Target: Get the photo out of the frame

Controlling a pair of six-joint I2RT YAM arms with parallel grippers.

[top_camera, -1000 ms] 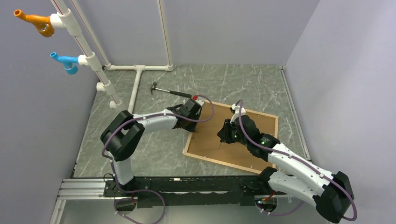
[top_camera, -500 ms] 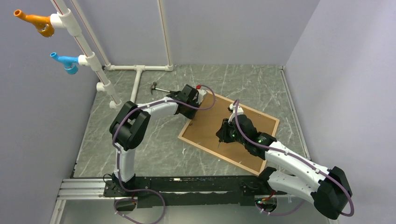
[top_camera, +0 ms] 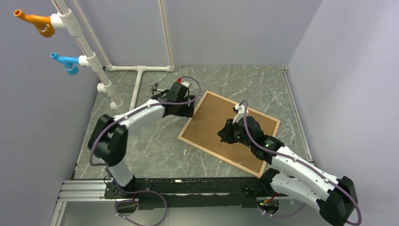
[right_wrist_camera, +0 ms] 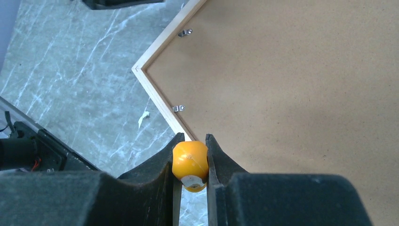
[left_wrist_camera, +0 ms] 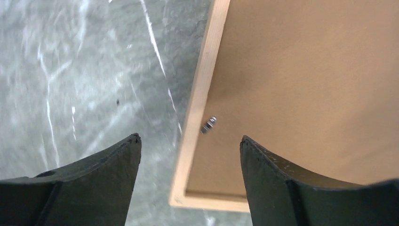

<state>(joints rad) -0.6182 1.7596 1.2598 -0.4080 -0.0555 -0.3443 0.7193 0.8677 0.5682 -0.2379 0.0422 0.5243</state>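
The frame [left_wrist_camera: 201, 94] lies face down on the table [top_camera: 155, 141], its long axis running roughly 10 to 4 o'clock in the overhead view. The photo [top_camera: 214, 117] sits inside it, showing only its brown back. Your left gripper [left_wrist_camera: 189, 140] hovers wide open and empty over the frame's short edge at the 10 o'clock end. In its wrist view that wooden edge runs about 12 to 6 o'clock between the fingers, with a small metal clip [left_wrist_camera: 209, 125] just inside it at 2 o'clock. Your right gripper [right_wrist_camera: 194, 137] is clamped on an orange knob [right_wrist_camera: 190, 160], seemingly a tool handle, above the near long edge, with a second clip [right_wrist_camera: 178, 108] close at 12 o'clock. The clips likely pin the photo, so free them first. The hammer [top_camera: 154, 86] and white pipe structure [top_camera: 139, 82] lie at 10 o'clock from the left gripper, out of the way.
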